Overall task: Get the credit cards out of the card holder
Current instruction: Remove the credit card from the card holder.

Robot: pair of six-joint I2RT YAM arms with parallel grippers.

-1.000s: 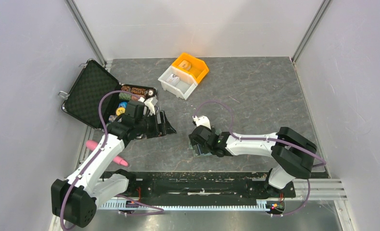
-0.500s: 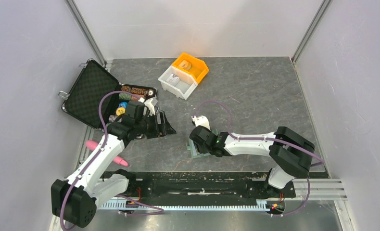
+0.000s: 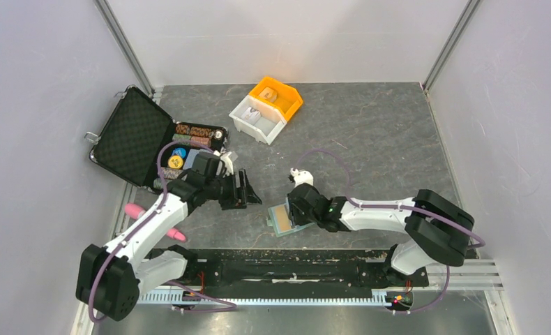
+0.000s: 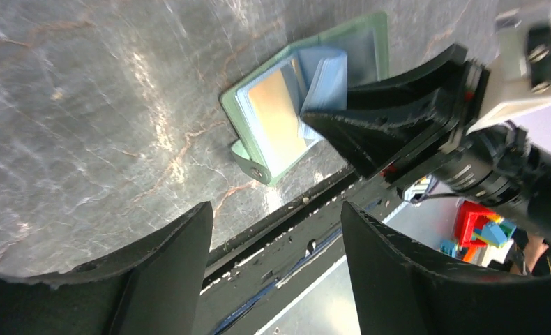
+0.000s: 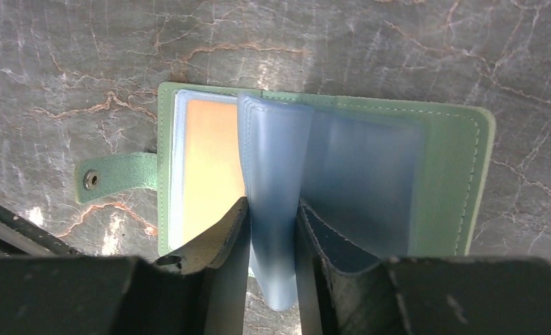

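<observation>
A pale green card holder (image 5: 398, 174) lies open and flat on the dark marbled table (image 3: 377, 139), near its front edge. An orange card (image 5: 206, 164) sits in one clear pocket. The right gripper (image 5: 273, 223) is clenched on the holder's raised bluish pocket leaf at the fold. The left gripper (image 4: 274, 209) hovers nearby, fingers spread wide and empty, not touching the holder. An open black case (image 3: 130, 136) lies at the far left.
</observation>
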